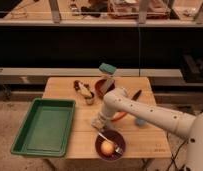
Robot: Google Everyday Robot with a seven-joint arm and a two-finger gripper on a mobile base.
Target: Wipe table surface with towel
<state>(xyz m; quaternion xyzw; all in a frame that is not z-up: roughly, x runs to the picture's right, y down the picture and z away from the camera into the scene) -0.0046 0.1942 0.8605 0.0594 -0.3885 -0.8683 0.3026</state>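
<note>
My gripper point(99, 122) is low over the wooden table point(80, 135), near its middle and next to the dark bowl at the front. The white arm point(145, 112) reaches in from the right and bends down to it. A pale bit shows at the gripper's tip. I cannot tell whether that is a towel. A crumpled white and brown thing point(84, 91) lies at the back left of the table, apart from the gripper.
A green tray point(45, 125) lies at the left edge. A dark bowl point(110, 145) with an orange ball and a fork stands at the front. A red bowl point(102, 87) with a green block point(107, 69) is at the back. A long, thin orange thing point(120, 115) lies under the arm.
</note>
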